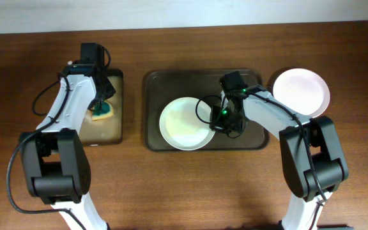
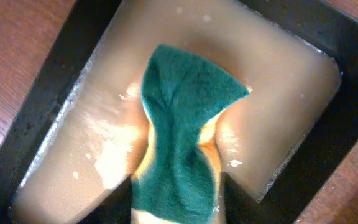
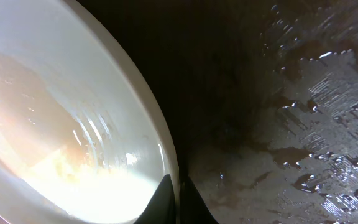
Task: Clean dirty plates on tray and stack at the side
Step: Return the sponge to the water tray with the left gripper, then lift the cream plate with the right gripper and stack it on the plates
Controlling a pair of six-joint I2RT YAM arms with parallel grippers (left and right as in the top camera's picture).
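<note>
sponge (image 2: pixel 185 118) let go by my left gripper (image 2: pixel 176 208) in the basin (image 2: pixel 48 99) by the left edge; mid-bench, the smeared plate (image 1: pixel 181 124) lies on the tray (image 1: pixel 152 86), right rim clamped (it seems) in my right gripper (image 3: pixel 179 202).

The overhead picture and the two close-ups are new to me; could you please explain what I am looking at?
The overhead camera looks down on a wooden table with the robot's left arm and right arm. Each close-up comes from a camera on a wrist. The left gripper has let go of a green-and-yellow sponge in a black-rimmed basin with a wet tan inside. The right gripper appears to pinch the rim of a smeared plate lying on the wet dark tray. A second plate sits on the table beside the tray.
</note>
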